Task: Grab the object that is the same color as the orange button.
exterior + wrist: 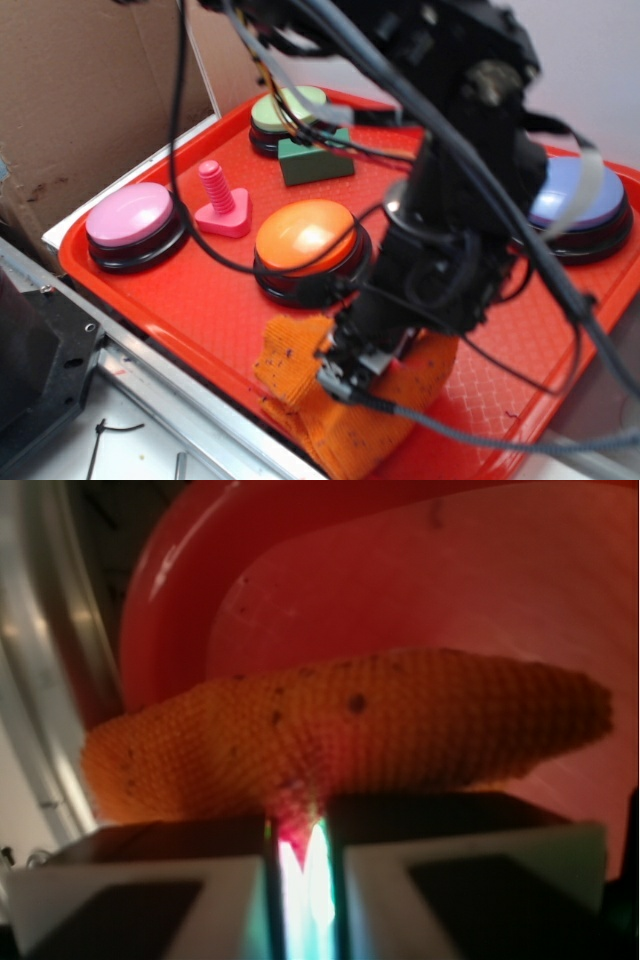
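Observation:
An orange knitted cloth (350, 425) with dark specks hangs over the near edge of the red tray (180, 300). My gripper (340, 375) is shut on a fold of this cloth. In the wrist view the cloth (380, 730) stretches across the frame, and a pinch of it is caught in the narrow slit where the gripper (300, 825) closes. The orange button (305, 235), a glossy dome on a black base, stands on the tray just behind the cloth.
On the tray also stand a pink button (130, 215), a green button (285, 110), a lavender button (580, 195), a pink screw-shaped toy (220, 200) and a green block (315, 160). Cardboard (90, 90) rises at the left. A metal rail (170, 385) runs along the tray's front.

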Robot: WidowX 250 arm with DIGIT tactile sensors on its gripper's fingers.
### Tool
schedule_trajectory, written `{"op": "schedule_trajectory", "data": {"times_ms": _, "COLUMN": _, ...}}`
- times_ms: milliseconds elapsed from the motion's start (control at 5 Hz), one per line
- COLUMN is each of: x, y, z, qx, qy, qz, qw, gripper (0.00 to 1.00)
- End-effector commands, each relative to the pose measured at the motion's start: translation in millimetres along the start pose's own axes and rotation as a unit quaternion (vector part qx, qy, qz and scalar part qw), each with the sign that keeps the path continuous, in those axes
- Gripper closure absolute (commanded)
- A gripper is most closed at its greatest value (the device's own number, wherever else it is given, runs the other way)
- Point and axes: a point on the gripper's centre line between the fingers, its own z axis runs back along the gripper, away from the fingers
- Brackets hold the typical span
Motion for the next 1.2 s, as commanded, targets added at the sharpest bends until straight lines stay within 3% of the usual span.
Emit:
{"op": "schedule_trajectory", "data": {"times_ms": 0, "x": -30, "y": 5, "z": 28, "qx": -0.002, "qy": -0.058, "qz": 0.103, "qw": 0.993, "gripper": 1.00}}
{"op": "schedule_trajectory", "data": {"times_ms": 200, "x": -45, "y": 11, "z": 30, "qx": -0.004, "qy": -0.072, "qz": 0.134, "qw": 0.988, "gripper": 1.00}}
{"op": "schedule_trajectory", "data": {"times_ms": 400, "x": -66, "y": -6, "z": 45, "qx": 0.000, "qy": -0.073, "qz": 0.170, "qw": 0.983, "gripper": 1.00}}
{"op": "schedule_trajectory", "data": {"times_ms": 800, "x": -72, "y": -2, "z": 84, "qx": 0.056, "qy": -0.046, "qz": 0.153, "qw": 0.986, "gripper": 1.00}}
{"op": "schedule_trajectory", "data": {"times_ms": 1000, "x": -68, "y": 0, "z": 91, "qx": 0.059, "qy": -0.054, "qz": 0.144, "qw": 0.986, "gripper": 1.00}}
